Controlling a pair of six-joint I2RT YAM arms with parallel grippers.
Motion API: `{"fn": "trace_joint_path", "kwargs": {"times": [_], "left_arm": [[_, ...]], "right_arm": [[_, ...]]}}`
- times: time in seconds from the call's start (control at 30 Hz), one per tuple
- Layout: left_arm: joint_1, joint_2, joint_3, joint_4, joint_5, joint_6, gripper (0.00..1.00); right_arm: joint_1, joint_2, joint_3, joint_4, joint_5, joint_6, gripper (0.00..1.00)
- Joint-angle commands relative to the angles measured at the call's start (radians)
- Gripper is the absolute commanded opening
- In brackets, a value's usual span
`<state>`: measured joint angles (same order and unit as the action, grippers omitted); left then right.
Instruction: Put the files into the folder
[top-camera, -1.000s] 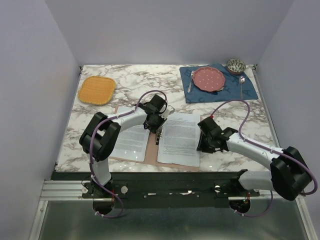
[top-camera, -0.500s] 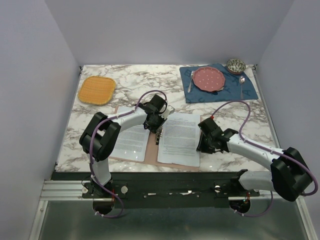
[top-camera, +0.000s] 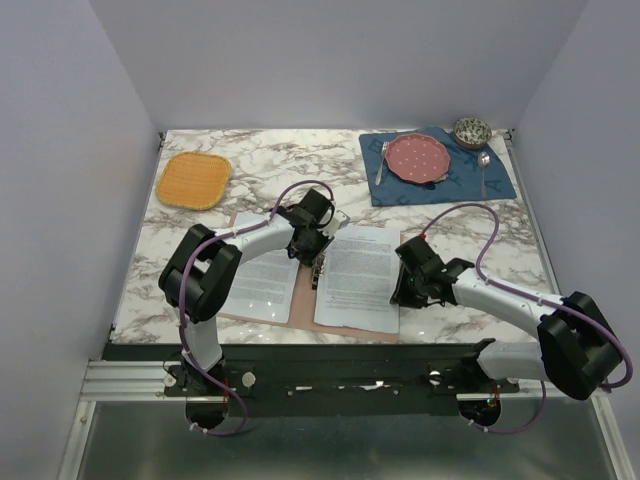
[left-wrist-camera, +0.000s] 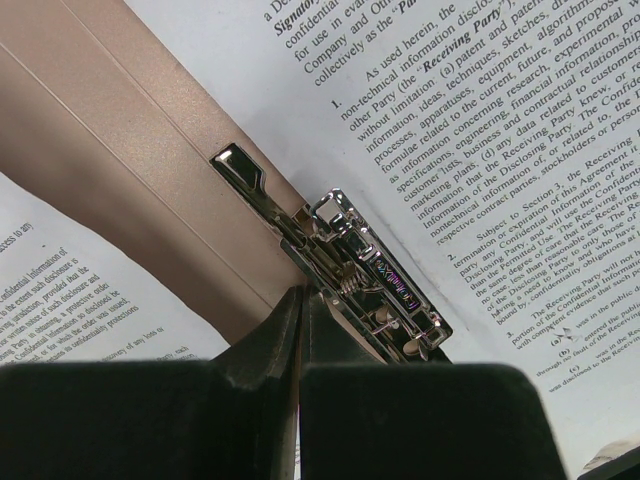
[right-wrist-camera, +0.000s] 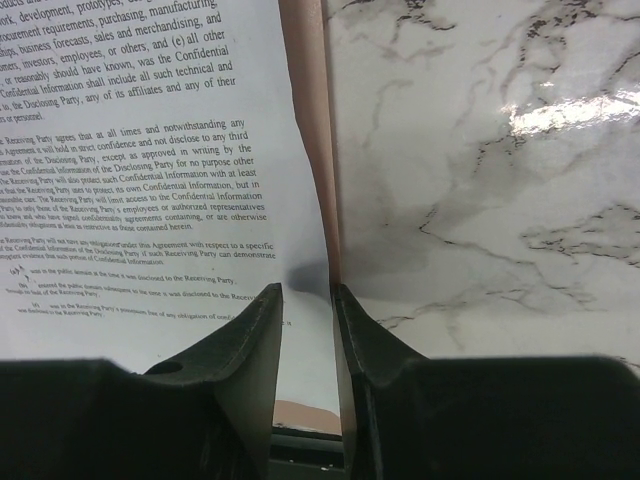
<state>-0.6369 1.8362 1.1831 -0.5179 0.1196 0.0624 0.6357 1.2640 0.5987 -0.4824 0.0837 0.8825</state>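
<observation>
The pinkish-brown folder (top-camera: 303, 295) lies open in the middle of the marble table. One printed file (top-camera: 262, 280) rests on its left half and another file (top-camera: 360, 278) on its right half. My left gripper (top-camera: 318, 250) is shut, its tip (left-wrist-camera: 302, 292) down at the spine right beside the metal clip (left-wrist-camera: 370, 280); folder card (left-wrist-camera: 150, 140) shows to the left of the clip. My right gripper (top-camera: 398, 293) sits at the folder's right edge. Its jaws (right-wrist-camera: 307, 290) stand narrowly open, with the right file's edge (right-wrist-camera: 150, 180) and the folder's rim (right-wrist-camera: 305, 110) between them.
An orange woven mat (top-camera: 194, 179) lies at the back left. A blue placemat (top-camera: 460, 178) at the back right carries a pink plate (top-camera: 418, 157), a fork (top-camera: 381, 163) and a spoon (top-camera: 483, 165), with a patterned bowl (top-camera: 472, 131) behind it.
My right gripper has crept slightly left onto the folder's edge and its jaws have narrowed a little. The left arm has not moved.
</observation>
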Motion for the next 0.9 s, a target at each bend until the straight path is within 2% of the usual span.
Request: {"fn": "trace_joint_path", "kwargs": {"times": [0.0,0.57,0.87], "left_arm": [[-0.003,0.031,-0.042,-0.001,-0.034,0.004,0.07],[-0.003,0.026,-0.039,-0.002,-0.032,0.007,0.07],[0.008,-0.009,0.012,-0.050,-0.012,0.028,0.07]], "right_arm": [[0.007,0.009,-0.007,0.022,-0.021,0.012,0.35],[0.032,0.035,0.024,0.002,-0.025,-0.004,0.34],[0.030,-0.028,0.156,-0.142,0.013,-0.126,0.50]]}}
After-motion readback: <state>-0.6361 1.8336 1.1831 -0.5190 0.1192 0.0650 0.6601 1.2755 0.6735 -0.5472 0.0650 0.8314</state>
